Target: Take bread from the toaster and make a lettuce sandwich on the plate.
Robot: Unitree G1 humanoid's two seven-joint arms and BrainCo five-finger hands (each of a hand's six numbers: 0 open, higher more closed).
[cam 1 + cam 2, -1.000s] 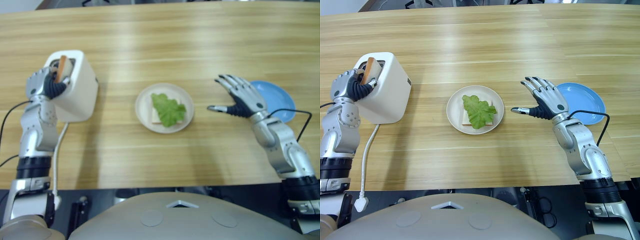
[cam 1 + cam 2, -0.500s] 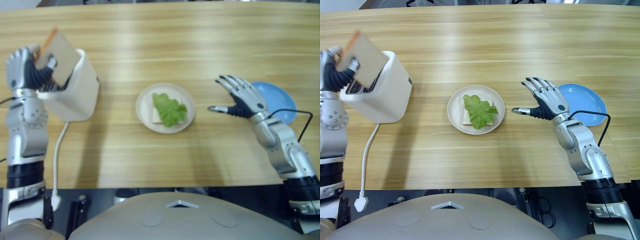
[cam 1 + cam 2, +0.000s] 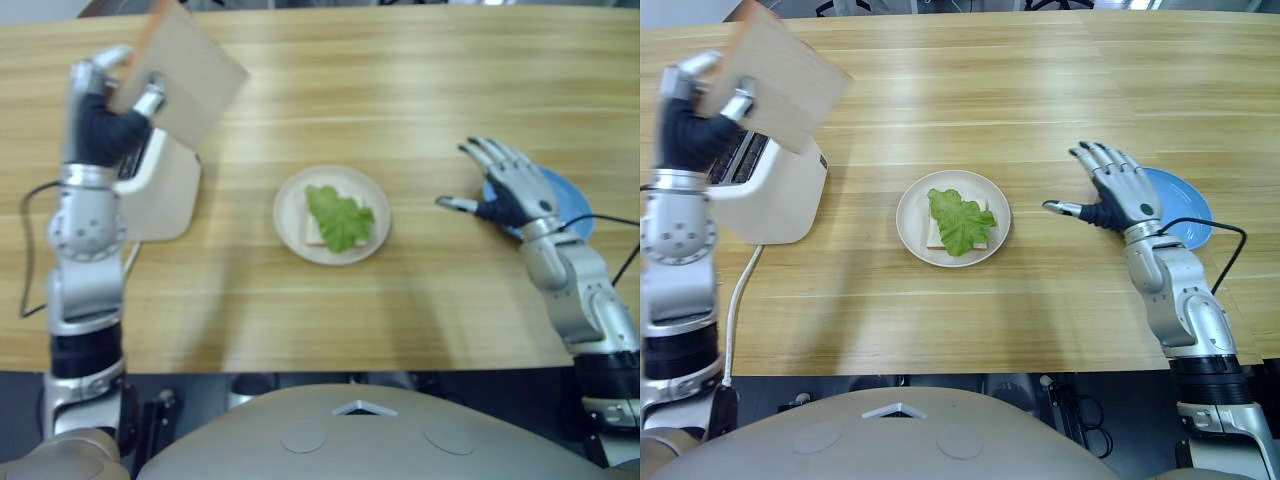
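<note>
Left hand: raised to the left of the round cream plate and farther back on the table, fingers curled tight on the lower edge of a flat, square, tan slice of bread; the slice is held tilted, clear of everything else, with its free corner leaning toward the cream plate's side. Boxy white toaster with rounded corners: standing just below that hand, well to the left of the cream plate, slots on top partly hidden by the hand. White power cord: running from the toaster's near side to the table's front edge, left of the cream plate. Cream plate itself: at the middle of the light wooden table, bearing a pale square slice of bread with a ruffled green lettuce leaf laid over it, so that only the slice's left and near edges show. Right hand: to the right of the cream plate and apart from it, fingers spread wide and straight, thumb pointing back toward the cream plate, nothing in its grasp. Round blue plate: farther right of the cream plate, its left edge covered by the right hand; the two do not touch, the hand being well above the plate. Thin black cable: looping from the right wrist across the blue plate's near edge.
</note>
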